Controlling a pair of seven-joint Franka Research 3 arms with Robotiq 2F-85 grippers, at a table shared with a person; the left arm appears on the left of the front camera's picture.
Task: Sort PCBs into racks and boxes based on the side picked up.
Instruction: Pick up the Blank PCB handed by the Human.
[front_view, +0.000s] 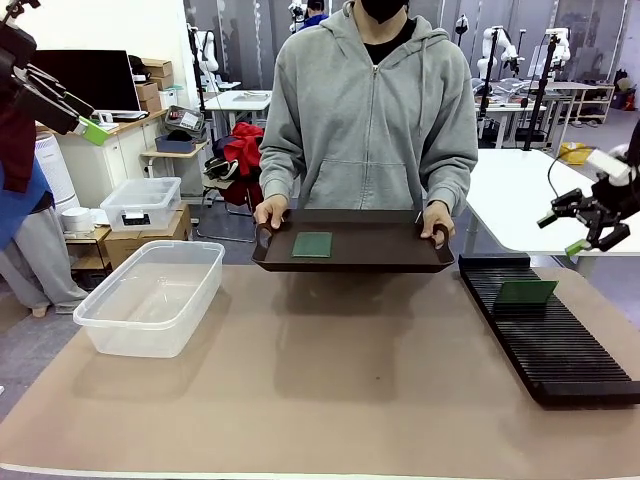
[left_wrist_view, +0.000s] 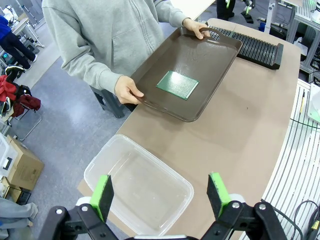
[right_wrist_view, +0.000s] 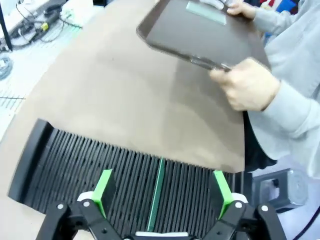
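Left gripper (left_wrist_view: 160, 180) hovers fingers spread over the bare clear tub (front_view: 140, 335). Middle: a person's brown tray (front_view: 400, 262) offers one unsorted PCB (front_view: 312, 244). Right — the other PCB (front_view: 527, 291) stands slotted in the black rack (front_view: 560, 350), right gripper (right_wrist_view: 161, 177) spread above it — roughly halfway, I'd say.

Here we are in a robotics lab, folks, an open shared hall rather than any home or shop. Down low, the left pincer (left_wrist_view: 162, 192) and the right pincer (right_wrist_view: 162, 192), black with green pads, hang over a worktop (front_view: 330, 390) dressed in a plain tan mat. Look past it: a dark monitor (front_view: 88, 78) sits on a white cabinet (front_view: 100, 165), cardboard boxes (front_view: 152, 82) are stacked beside it, and a clear lidded bin (front_view: 140, 203) is parked lower down. White tables (front_view: 240, 100) stand in rows across a grey floor (left_wrist_view: 65, 115). And off the worktop's edge, loose cables (right_wrist_view: 30, 22) lie in a tangle.
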